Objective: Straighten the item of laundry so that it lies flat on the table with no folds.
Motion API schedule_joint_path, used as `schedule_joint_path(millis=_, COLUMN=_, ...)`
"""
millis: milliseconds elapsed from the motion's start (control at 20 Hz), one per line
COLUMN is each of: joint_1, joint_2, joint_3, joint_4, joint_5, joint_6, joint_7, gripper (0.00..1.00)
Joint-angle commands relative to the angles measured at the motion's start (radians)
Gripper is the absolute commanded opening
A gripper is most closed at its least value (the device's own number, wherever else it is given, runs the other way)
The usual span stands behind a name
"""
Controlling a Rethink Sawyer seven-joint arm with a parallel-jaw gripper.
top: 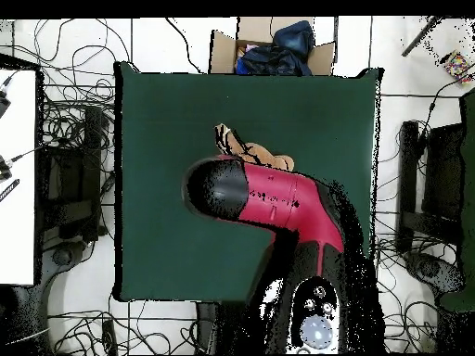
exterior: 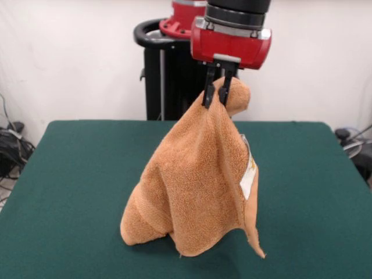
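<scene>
The gripper point(exterior: 218, 96) is clenched on a pinch of the towel point(exterior: 197, 180) near one upper edge, and it holds this part high above the surface point(exterior: 70, 174). The towel hangs down from the gripper like a cone. Its lower part touches the surface, with a rolled bunch at the bottom on the picture's left and a loose corner at the bottom right. A white tag point(exterior: 249, 174) shows on the right edge. In the overhead view the arm point(top: 278, 199) covers most of the towel point(top: 260, 151); only a small piece shows beside it, around the middle of the surface point(top: 158, 120).

The towel is not flat yet, so I judge the task is in its middle part. To do this step well, the gripper should probably move sideways and slowly down, so the hanging cloth drags and unrolls over the surface, not drops in a heap. The grasp should open only when the held edge is low. The bunch at the bottom may stay folded, and then another pull at a corner is needed.
</scene>
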Motion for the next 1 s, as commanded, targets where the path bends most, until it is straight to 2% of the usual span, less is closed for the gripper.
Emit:
schedule_joint_path(millis=50, joint_1=0.102, joint_2=0.049, joint_3=-0.145, joint_4=-0.021, joint_5=0.061, joint_6=0.007, joint_7=0.484, gripper=0.0)
schedule_joint_path(millis=300, joint_1=0.064, joint_2=0.051, joint_3=-0.132, joint_4=-0.039, joint_5=0.091, joint_6=0.032, joint_7=0.422, gripper=0.0)
schedule_joint_path(millis=500, joint_1=0.028, joint_2=0.062, joint_3=-0.063, joint_4=-0.013, joint_5=0.146, joint_6=-0.015, joint_7=0.411, gripper=0.0)
schedule_joint_path(millis=650, joint_1=0.024, joint_2=0.067, joint_3=-0.03, joint_4=-0.038, joint_5=0.174, joint_6=0.019, joint_7=0.402, gripper=0.0)
schedule_joint_path(millis=850, joint_1=0.055, joint_2=0.102, joint_3=-0.051, joint_4=-0.048, joint_5=0.16, joint_6=-0.053, joint_7=0.416, gripper=0.0)
schedule_joint_path(millis=1000, joint_1=0.01, joint_2=0.117, joint_3=-0.053, joint_4=-0.077, joint_5=0.126, joint_6=-0.068, joint_7=0.336, gripper=0.0)
